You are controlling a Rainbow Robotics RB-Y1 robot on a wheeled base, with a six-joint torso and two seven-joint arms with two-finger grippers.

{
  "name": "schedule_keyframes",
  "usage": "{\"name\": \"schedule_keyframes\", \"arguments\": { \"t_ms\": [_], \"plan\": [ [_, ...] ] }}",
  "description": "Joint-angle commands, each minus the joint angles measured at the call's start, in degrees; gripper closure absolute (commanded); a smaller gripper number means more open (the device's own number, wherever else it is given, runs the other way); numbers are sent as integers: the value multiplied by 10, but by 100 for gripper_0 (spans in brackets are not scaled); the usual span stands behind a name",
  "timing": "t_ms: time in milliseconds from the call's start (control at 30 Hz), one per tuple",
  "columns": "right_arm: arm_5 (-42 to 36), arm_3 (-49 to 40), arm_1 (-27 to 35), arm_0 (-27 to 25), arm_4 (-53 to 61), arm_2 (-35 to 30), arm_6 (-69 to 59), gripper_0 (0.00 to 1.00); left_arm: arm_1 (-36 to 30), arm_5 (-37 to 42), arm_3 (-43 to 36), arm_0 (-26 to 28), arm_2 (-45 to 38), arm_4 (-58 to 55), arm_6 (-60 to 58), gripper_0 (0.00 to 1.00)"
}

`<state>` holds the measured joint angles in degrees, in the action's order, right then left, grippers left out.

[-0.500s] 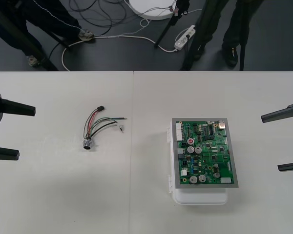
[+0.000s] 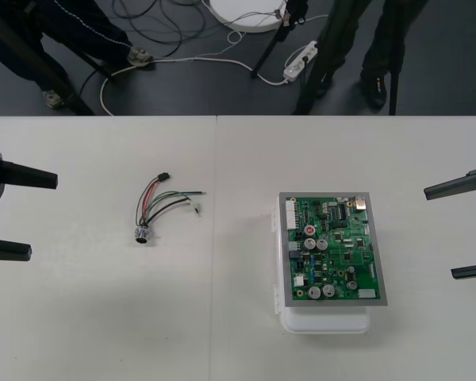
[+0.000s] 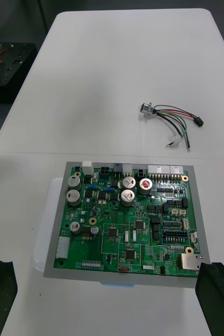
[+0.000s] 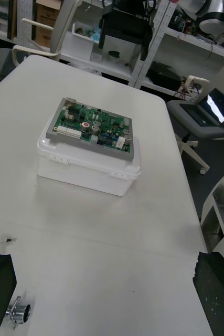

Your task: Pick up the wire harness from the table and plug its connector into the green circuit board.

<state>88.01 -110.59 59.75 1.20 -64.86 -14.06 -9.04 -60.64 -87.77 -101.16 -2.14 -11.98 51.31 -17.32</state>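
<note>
Nearest the robot, the green circuit board (image 2: 333, 248), studded with silver capacitors and framed in grey, sits on its white plastic base (image 2: 325, 321) right of the middle of the plain light table (image 2: 103, 317). No wire runs into it. The left gripper (image 2: 41, 216) hangs at the table's left side and the right gripper (image 2: 440, 232) at its right side. Each has its black fingers spread wide apart with nothing between them. Farther out and left of the board, well apart from it, lies the small wire harness (image 2: 160, 204) of red, black and green wires. Its round metal socket (image 2: 142, 232) is at the near end and its small black plug (image 2: 164, 176) at the far end. By my reading the task is at its start, with the pick-up not yet begun. The harness lies on the left gripper's side, so that arm would likely reach in, come down over the wires near the plug and close there, leaving the plug free to be aimed at a header on the board.
</note>
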Motion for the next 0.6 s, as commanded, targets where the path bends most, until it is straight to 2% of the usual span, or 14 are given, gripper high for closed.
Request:
{"name": "schedule_keyframes", "arguments": {
  "t_ms": [33,600],
  "plan": [
    [-4,-11,-7,13,2,-20,-4,0,-23,-22,-13,-18,-11,0,15,0],
    [-4,-11,-7,13,2,-20,-4,0,-23,-22,-13,-18,-11,0,15,0]
  ]
}}
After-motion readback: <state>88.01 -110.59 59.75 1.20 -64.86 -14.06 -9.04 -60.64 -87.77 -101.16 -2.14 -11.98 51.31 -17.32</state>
